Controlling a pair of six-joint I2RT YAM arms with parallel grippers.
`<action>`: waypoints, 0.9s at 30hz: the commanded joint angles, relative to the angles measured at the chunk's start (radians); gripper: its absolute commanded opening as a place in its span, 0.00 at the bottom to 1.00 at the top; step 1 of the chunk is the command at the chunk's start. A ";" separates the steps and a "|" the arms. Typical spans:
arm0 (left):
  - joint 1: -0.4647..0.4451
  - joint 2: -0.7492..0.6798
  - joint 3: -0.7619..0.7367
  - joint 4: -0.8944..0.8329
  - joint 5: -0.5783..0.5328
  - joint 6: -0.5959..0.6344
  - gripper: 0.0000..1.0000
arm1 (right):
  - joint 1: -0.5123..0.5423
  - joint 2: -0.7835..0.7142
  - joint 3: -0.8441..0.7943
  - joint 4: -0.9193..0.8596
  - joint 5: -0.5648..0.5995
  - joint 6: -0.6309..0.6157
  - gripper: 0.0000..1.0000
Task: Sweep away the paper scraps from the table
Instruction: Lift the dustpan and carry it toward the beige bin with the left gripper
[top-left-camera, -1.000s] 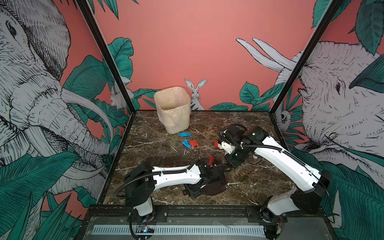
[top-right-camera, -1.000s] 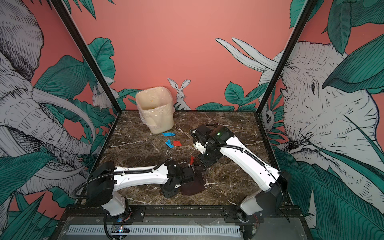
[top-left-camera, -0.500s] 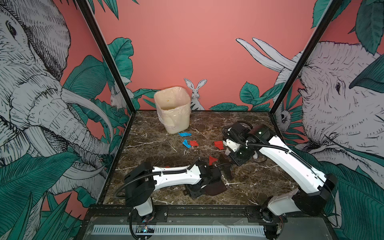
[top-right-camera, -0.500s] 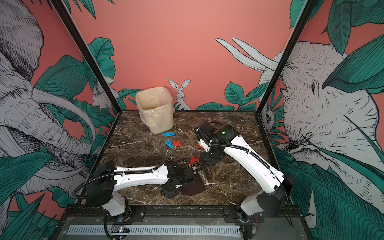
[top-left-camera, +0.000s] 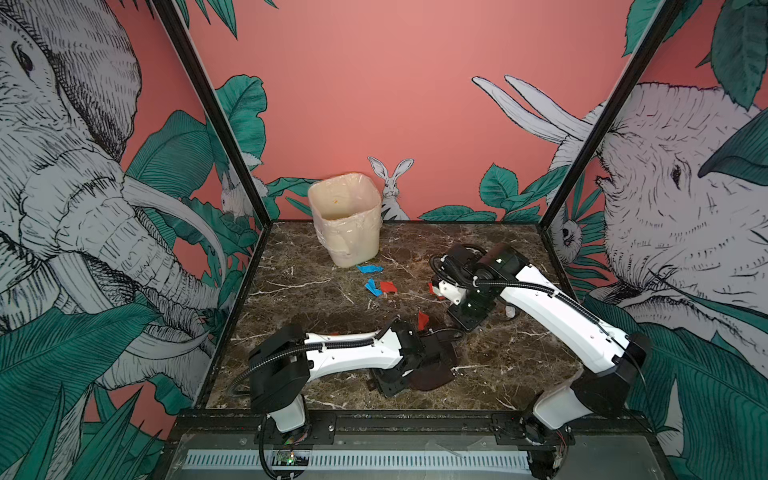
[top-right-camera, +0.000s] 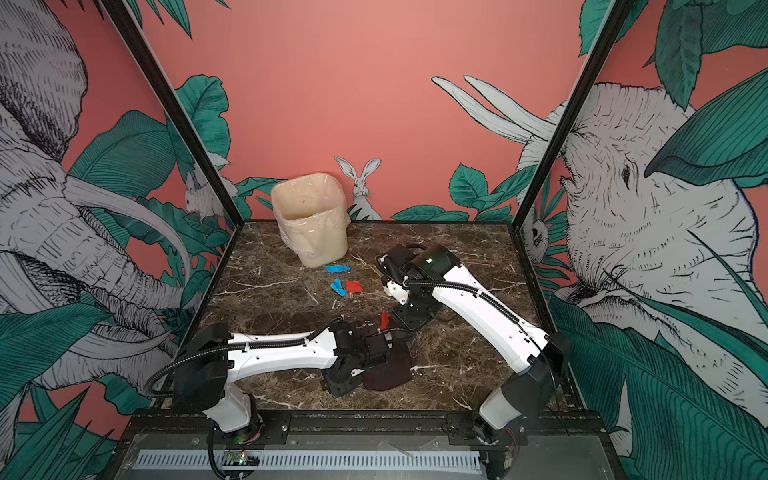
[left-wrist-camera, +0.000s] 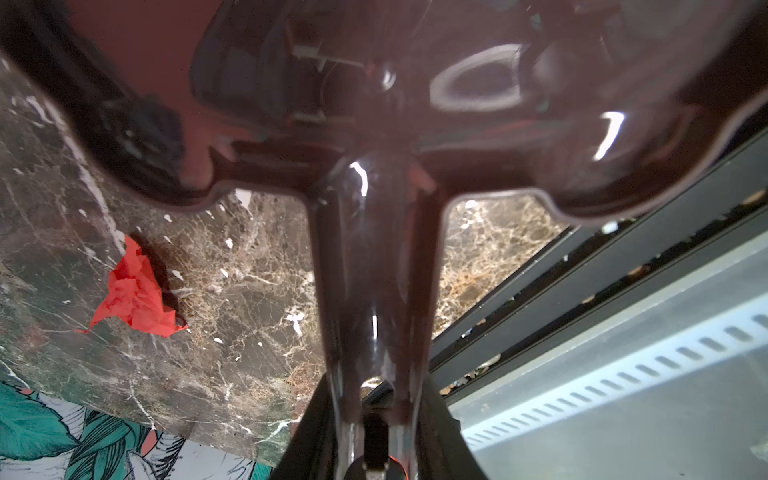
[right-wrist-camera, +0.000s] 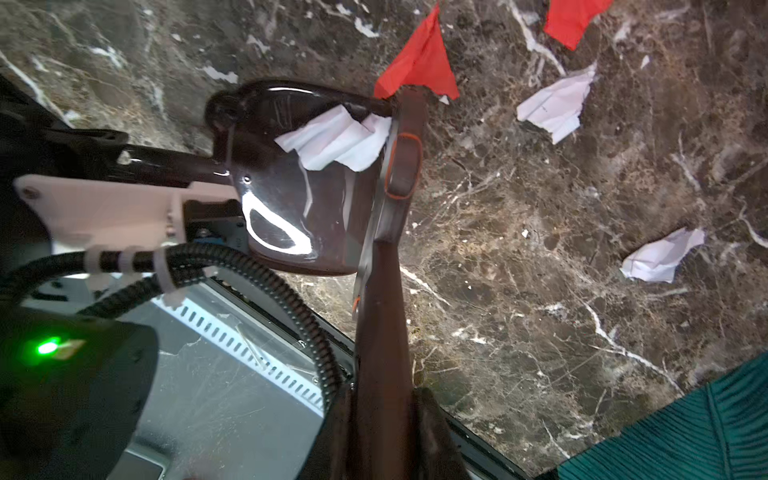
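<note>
On the worktop (top-left-camera: 311, 299), brush (right-wrist-camera: 380, 299) at dustpan (right-wrist-camera: 291, 199) lip
Clamps dustpan handle in closed left hand (top-left-camera: 401, 376), brush in closed right hand (top-left-camera: 469, 318); white scrap (right-wrist-camera: 332, 143) inside dustpan.

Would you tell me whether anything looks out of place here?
Yes: paper scraps litter the table, blue and red ones near the bin, white ones by the brush. One white piece sits in the dustpan.
</note>
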 joint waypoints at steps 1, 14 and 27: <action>-0.001 -0.009 -0.009 -0.012 -0.006 -0.012 0.00 | 0.020 -0.001 0.032 -0.013 -0.074 -0.032 0.00; 0.000 -0.059 -0.001 -0.025 -0.080 -0.056 0.00 | -0.018 -0.084 0.108 -0.081 -0.018 -0.035 0.00; -0.001 -0.188 0.018 -0.076 -0.142 -0.162 0.00 | -0.299 -0.203 0.218 -0.041 -0.087 -0.036 0.00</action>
